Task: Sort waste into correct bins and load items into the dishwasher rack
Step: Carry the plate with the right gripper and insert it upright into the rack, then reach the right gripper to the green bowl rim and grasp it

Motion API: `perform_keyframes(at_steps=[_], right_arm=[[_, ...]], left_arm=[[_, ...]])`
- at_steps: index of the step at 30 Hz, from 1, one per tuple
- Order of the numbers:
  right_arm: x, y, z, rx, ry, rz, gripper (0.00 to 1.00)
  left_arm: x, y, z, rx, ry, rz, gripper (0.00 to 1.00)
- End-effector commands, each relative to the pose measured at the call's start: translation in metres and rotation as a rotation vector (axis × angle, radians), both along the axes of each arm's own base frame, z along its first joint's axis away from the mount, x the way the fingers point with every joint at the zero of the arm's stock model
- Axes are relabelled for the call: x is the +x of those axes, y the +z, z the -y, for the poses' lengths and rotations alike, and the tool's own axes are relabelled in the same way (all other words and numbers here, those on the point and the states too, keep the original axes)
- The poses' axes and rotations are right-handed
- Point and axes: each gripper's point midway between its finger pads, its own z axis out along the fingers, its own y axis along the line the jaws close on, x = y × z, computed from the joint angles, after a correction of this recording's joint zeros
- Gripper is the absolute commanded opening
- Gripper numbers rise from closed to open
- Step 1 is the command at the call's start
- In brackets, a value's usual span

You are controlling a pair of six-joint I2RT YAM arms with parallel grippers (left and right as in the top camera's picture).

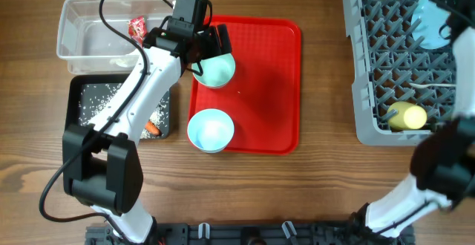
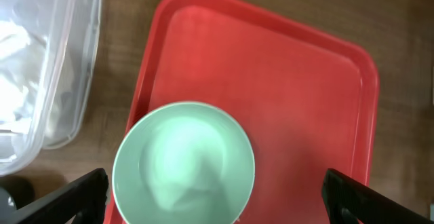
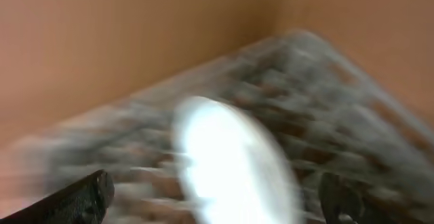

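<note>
My left gripper [image 1: 211, 50] is open and hovers over a mint bowl [image 1: 217, 70] at the back left of the red tray [image 1: 267, 82]. In the left wrist view the bowl [image 2: 183, 163] lies between the spread fingers [image 2: 213, 198], nearer the left one, untouched. A pale-blue bowl [image 1: 211, 130] sits at the tray's front left. The grey dishwasher rack [image 1: 371, 67] holds an upright pale plate [image 1: 434, 24] and a yellow cup [image 1: 407, 116]. My right gripper [image 1: 449, 0] is open above the plate [image 3: 230, 163]; that view is blurred.
The clear tub [image 1: 82, 33] at the back left holds a red wrapper [image 1: 138, 28] and white tissue [image 2: 17, 47]. The black tray [image 1: 93, 104] in front of it holds rice grains and an orange carrot [image 1: 152, 128]. The left arm crosses over the black tray.
</note>
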Motion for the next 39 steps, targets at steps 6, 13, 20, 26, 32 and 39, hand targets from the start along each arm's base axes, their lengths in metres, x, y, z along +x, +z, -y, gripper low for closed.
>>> perform_keyframes(at_steps=[6, 13, 20, 26, 32, 39], right_arm=[[-0.017, 0.06, -0.199, 0.589, 0.635, 0.11, 1.0], [-0.013, -0.017, -0.308, 0.62, 0.7, -0.161, 1.0], [-0.026, -0.119, -0.417, 0.684, 0.777, -0.437, 0.76], [-0.042, -0.193, -0.458, 0.684, 0.751, -0.605, 0.67], [-0.056, -0.23, -0.489, 0.694, 0.765, -0.68, 0.58], [-0.068, -0.248, -0.507, 0.681, 0.757, -0.72, 0.43]], left_arm=[[0.0, 0.073, -0.028, 0.001, 0.073, 0.174, 1.0], [-0.023, 0.139, -0.072, 0.004, 0.171, 0.293, 1.0], [-0.043, 0.141, -0.11, 0.029, 0.247, 0.242, 1.0], [-0.057, 0.122, -0.131, 0.061, 0.286, 0.145, 1.0], [-0.063, 0.117, -0.139, 0.071, 0.306, 0.11, 1.0], [-0.064, 0.116, -0.14, 0.072, 0.306, 0.104, 1.0]])
